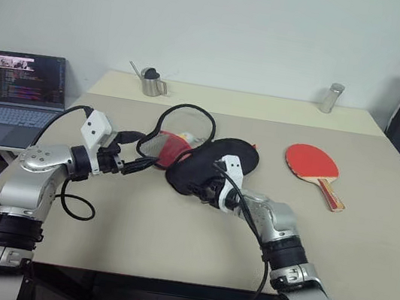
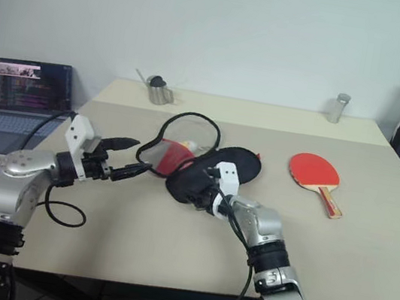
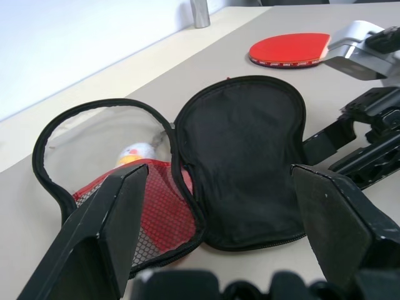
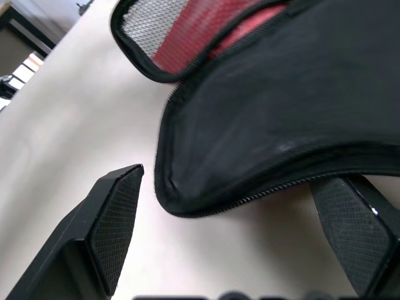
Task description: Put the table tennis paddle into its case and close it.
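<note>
Right wrist view: my right gripper (image 4: 231,231) is spread wide, holding nothing, at the near zipper edge of the case (image 1: 209,165). Left gripper (image 2: 132,158) also wide, empty, just left of the unzipped case. Bare table (image 1: 170,244) near me. Paddle (image 1: 314,166) lies apart, further right. Laptop (image 1: 18,95) far left; cup (image 1: 152,81) and can (image 1: 331,98) near the back edge.

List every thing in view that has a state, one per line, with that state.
case: unzipped, spread open flat on the table, no paddle inside.
table tennis paddle: lying flat on the table, red face up, apart from the case.
left claw: open, empty, beside the case.
right claw: open, straddling the case's black flap edge, not gripping.
laptop: lid up, screen on.
</note>
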Motion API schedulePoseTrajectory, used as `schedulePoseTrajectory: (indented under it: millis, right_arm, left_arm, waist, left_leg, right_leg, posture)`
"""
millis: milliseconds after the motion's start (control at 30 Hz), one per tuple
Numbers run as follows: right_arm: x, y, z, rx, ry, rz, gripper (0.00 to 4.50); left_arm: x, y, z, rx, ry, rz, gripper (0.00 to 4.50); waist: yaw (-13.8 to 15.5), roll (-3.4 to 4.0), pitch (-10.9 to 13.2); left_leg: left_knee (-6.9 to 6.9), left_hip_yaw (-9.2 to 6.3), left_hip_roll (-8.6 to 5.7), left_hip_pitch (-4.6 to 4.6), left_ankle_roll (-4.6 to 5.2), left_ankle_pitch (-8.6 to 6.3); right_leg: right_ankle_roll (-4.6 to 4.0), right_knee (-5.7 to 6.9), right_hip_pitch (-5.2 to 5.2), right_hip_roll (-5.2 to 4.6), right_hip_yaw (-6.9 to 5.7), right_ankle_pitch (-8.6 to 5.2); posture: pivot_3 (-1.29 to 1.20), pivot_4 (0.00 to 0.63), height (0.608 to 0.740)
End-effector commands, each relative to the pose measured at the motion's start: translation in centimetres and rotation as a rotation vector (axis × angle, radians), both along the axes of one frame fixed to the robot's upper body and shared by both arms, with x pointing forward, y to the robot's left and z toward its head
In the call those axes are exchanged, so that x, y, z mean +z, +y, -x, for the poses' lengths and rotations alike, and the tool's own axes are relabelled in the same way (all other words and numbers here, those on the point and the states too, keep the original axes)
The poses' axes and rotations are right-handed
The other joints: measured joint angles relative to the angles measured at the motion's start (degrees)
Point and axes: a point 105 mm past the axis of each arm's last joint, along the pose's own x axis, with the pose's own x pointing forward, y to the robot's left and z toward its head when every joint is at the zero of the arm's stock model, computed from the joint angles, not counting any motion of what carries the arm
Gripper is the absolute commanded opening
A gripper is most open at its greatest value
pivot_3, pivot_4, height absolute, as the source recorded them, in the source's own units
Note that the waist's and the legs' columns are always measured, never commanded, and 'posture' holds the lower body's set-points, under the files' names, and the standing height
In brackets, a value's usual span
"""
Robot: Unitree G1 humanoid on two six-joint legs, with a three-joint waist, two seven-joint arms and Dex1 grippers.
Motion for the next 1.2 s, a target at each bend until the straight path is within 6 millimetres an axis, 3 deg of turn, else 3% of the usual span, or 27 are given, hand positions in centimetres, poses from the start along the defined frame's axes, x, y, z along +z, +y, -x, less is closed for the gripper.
schedulePoseTrajectory:
  millis: [33,233,400,567,833,1200]
  right_arm:
    - [1.7,1.2,-0.3,0.023,-0.06,-0.025,4.49]
    - [0.9,1.5,-0.6,0.005,-0.054,-0.006,4.49]
    - [0.6,1.7,-0.7,0.004,-0.05,-0.002,4.49]
    - [0.4,1.9,-0.9,-0.004,-0.035,-0.006,2.83]
    - [0.2,2.1,-0.9,-0.004,-0.017,-0.011,0.03]
    - [-0.3,-2.2,-0.6,0.034,0.004,0.075,0.03]
  left_arm:
    - [2.2,0.5,0.4,-0.003,-0.063,0.012,3.98]
    - [1.9,-0.1,2.5,-0.138,0.088,0.053,3.98]
    - [0.5,1.6,4.8,-0.199,0.277,-0.008,3.98]
    - [0.4,3.2,5.3,-0.196,0.325,-0.106,3.98]
    - [0.9,2.9,5.4,-0.237,0.314,-0.157,3.98]
    - [1.0,1.8,5.4,-0.286,0.291,-0.185,3.98]
  waist:
    - [0.0,0.0,0.0]
    - [-0.2,-0.01,0.0]
    - [-0.9,-0.01,0.0]
    - [-1.2,-0.01,0.0]
    - [-1.3,-0.01,0.0]
    - [-1.3,-0.03,0.0]
  left_leg:
    - [-0.01,0.0,0.01,0.0,0.0,0.0]
    - [-0.02,0.03,0.01,0.0,0.0,0.0]
    - [-0.13,0.06,0.03,0.0,0.0,0.0]
    - [-0.22,0.08,0.07,0.0,-0.01,0.01]
    - [-0.27,0.16,0.09,-0.01,-0.02,0.01]
    - [-0.27,0.18,0.09,-0.02,-0.02,0.01]
  right_leg:
    - [0.0,0.0,0.0,0.01,0.01,0.0]
    - [0.0,-0.01,-0.02,0.01,0.05,0.0]
    - [-0.01,0.0,-0.12,0.03,0.1,0.0]
    - [-0.02,0.01,-0.22,0.08,0.1,0.0]
    - [-0.03,-0.01,-0.25,0.07,0.17,0.0]
    - [-0.03,-0.02,-0.25,0.07,0.2,0.0]
  posture:
    - [0.0,0.15,0.74]
    - [0.0,0.15,0.74]
    - [0.0,0.15,0.74]
    - [0.0,0.15,0.74]
    - [0.0,0.15,0.74]
    - [0.0,0.15,0.74]
